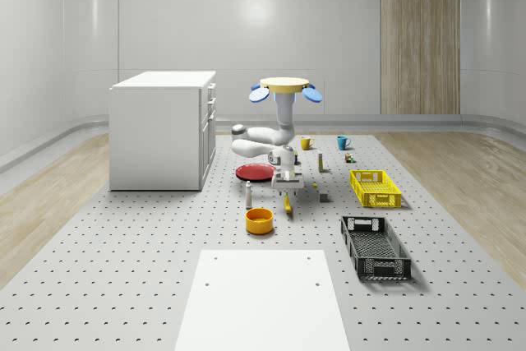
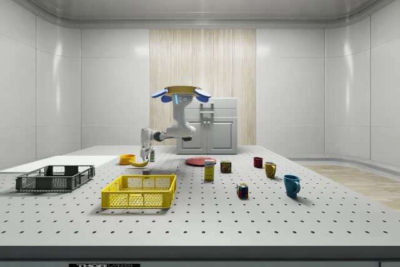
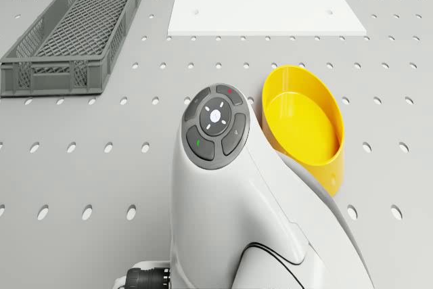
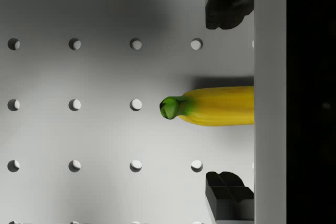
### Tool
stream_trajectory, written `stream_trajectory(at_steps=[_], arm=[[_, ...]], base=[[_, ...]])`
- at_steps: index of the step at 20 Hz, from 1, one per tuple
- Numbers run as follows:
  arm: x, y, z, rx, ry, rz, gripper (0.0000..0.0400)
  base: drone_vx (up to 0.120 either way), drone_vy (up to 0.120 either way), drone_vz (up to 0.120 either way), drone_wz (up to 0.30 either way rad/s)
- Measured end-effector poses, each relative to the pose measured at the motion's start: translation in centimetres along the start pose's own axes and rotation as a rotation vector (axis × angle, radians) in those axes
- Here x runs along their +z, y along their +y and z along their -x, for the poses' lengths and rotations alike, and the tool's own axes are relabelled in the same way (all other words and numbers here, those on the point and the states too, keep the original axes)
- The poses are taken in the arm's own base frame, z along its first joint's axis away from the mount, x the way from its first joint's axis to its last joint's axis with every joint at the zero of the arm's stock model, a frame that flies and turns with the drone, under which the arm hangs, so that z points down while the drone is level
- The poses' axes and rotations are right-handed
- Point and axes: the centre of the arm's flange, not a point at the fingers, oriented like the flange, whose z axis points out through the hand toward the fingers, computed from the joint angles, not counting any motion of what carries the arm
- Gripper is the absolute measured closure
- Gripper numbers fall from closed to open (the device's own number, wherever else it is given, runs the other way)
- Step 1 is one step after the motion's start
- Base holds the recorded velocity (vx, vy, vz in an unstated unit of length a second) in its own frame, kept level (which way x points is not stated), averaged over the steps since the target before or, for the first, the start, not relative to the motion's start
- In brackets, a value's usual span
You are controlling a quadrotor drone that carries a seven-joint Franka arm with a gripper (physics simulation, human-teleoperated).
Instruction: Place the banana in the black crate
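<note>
Banana (image 4: 218, 106) lies on the pegboard floor (image 4: 79, 135) just past the yellow bowl (image 1: 259, 219), dead centre between your spread fingers (image 4: 228, 3). Gripper (image 4: 229, 100) is wide open, so drop straight and close across the middle. Drone (image 1: 285, 88) looks down on the yellow bowl. Side view suggests you're nearly touching, hard to say. Black crate (image 3: 71, 28) waits well beyond the bowl, clearest from the drone.

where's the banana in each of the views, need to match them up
Whole-scene view: banana on the table under the gripper, just right of the orange bowl.
Side view: banana below the gripper, right of the orange bowl.
Wrist view: banana between the two open fingers.
Shared landmark: the orange bowl.
</note>
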Motion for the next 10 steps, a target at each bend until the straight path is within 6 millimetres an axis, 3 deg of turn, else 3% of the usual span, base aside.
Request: stream_trajectory(at_steps=[3,10], arm=[[0.00,0.00,0.00,0.000,0.000,0.000,0.0000],[0.00,0.00,0.00,0.000,0.000,0.000,0.0000]], base=[[0.120,0.000,-0.107,0.000],[0.114,-0.017,0.000,0.000]])
